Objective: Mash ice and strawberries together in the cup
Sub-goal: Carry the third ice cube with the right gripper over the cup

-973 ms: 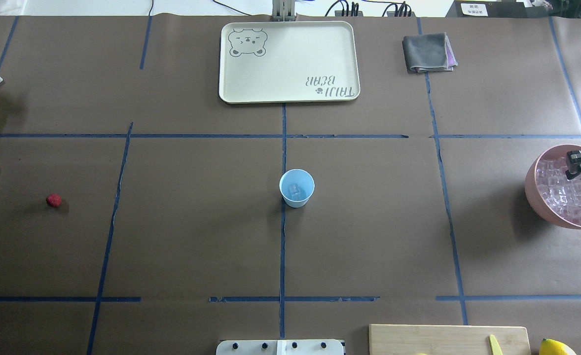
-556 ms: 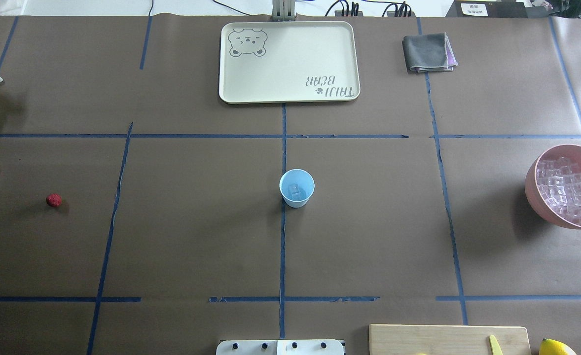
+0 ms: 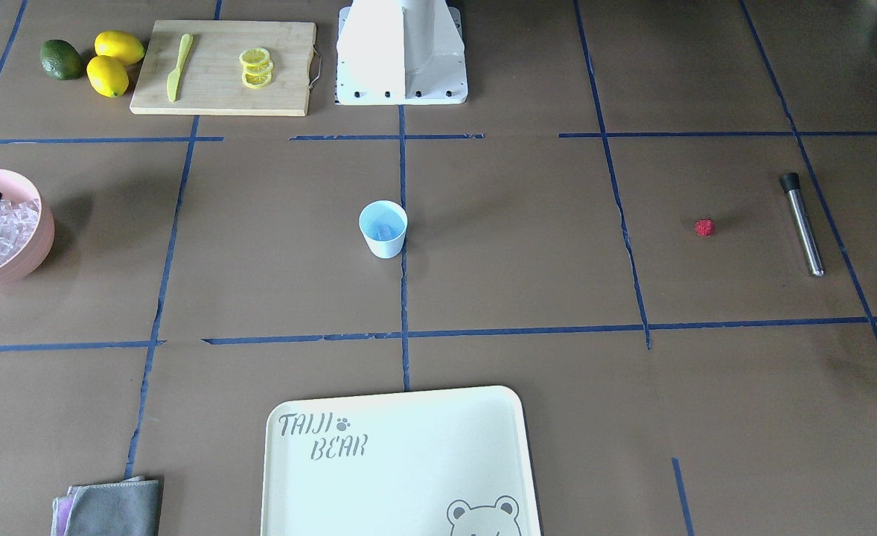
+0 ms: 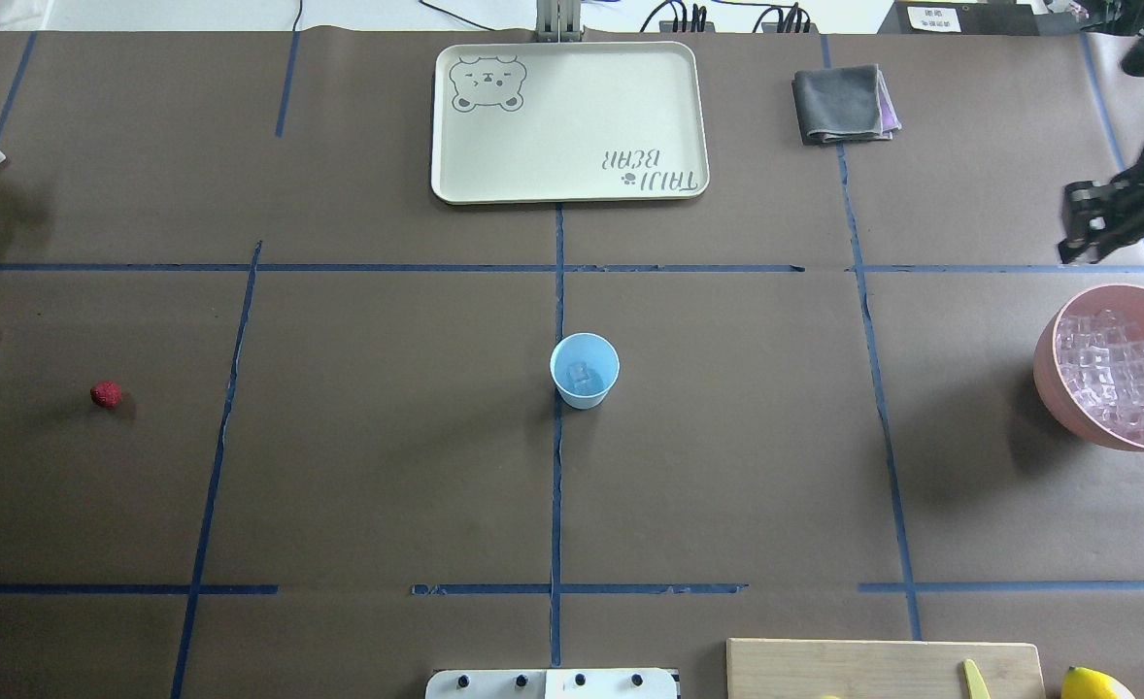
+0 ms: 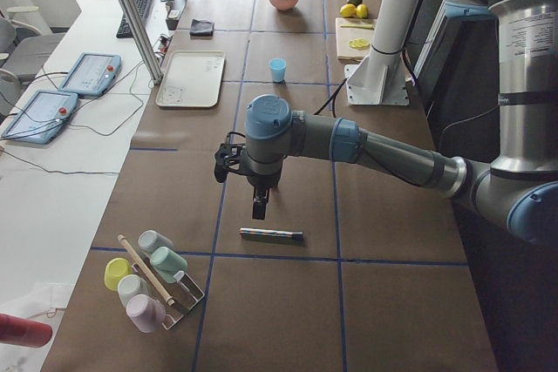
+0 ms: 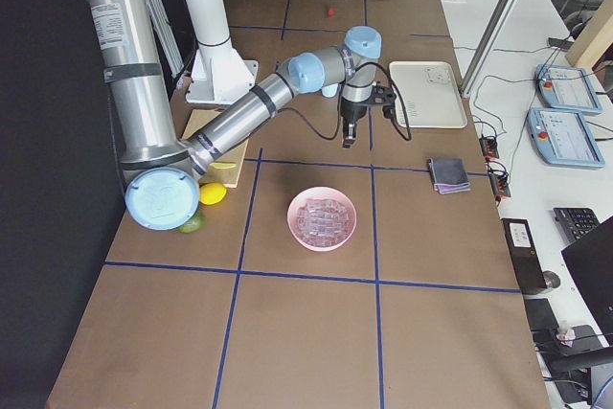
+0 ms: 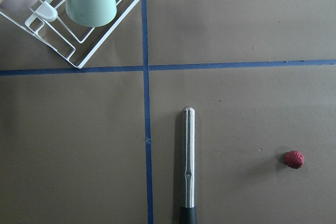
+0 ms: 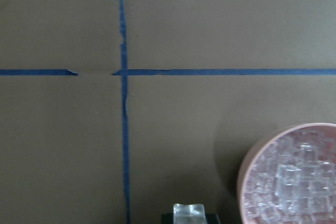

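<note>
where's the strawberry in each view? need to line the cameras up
Front-facing: strawberry at right, mid-height, just left of the metal rod.
Overhead: strawberry far left, mid-height.
Exterior left: not visible.
Exterior right: strawberry a tiny red dot, top centre.
Left wrist: strawberry lower right.
Right wrist: not in it.
Landmark: the metal rod lies near the strawberry in every view that shows it.
</note>
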You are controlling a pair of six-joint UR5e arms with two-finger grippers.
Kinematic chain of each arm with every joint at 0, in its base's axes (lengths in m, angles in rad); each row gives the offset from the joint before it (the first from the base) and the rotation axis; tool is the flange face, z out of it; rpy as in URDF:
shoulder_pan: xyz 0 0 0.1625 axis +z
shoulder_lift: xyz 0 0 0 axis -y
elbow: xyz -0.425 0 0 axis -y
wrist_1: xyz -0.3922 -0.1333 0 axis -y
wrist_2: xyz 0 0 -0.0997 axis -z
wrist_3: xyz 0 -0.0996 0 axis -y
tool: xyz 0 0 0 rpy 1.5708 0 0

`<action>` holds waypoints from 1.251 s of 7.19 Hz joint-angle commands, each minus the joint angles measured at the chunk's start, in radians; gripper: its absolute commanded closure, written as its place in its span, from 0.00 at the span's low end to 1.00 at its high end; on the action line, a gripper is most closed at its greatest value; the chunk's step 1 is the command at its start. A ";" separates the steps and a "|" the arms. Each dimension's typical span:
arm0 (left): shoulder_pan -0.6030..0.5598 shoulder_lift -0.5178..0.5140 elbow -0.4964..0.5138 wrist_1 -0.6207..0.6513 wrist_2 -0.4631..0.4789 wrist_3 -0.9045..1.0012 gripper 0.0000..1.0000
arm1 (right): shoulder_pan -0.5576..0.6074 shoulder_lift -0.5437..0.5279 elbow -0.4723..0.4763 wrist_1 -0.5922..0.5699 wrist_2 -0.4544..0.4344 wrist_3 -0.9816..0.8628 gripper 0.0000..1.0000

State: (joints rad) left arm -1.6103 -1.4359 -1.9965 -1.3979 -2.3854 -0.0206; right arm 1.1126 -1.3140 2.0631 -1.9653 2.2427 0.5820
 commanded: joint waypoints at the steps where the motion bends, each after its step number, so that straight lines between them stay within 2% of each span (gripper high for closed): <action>1: 0.001 0.000 0.004 -0.001 0.002 0.001 0.00 | -0.234 0.221 -0.024 -0.052 -0.018 0.315 1.00; 3: 0.003 0.000 0.005 -0.001 0.003 0.001 0.00 | -0.420 0.408 -0.104 -0.038 -0.131 0.583 1.00; 4: 0.004 -0.001 0.005 -0.001 0.003 0.001 0.00 | -0.497 0.456 -0.185 0.088 -0.216 0.681 1.00; 5: 0.006 -0.001 0.007 -0.003 0.005 0.001 0.00 | -0.545 0.476 -0.263 0.168 -0.263 0.738 1.00; 7: 0.006 -0.001 0.008 -0.003 0.005 0.001 0.00 | -0.576 0.496 -0.311 0.171 -0.290 0.740 1.00; 9: 0.006 -0.001 0.008 -0.003 0.005 0.001 0.00 | -0.586 0.570 -0.400 0.174 -0.327 0.743 1.00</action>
State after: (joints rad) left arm -1.6046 -1.4373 -1.9882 -1.4005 -2.3808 -0.0199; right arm 0.5331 -0.7885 1.7175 -1.7944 1.9317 1.3222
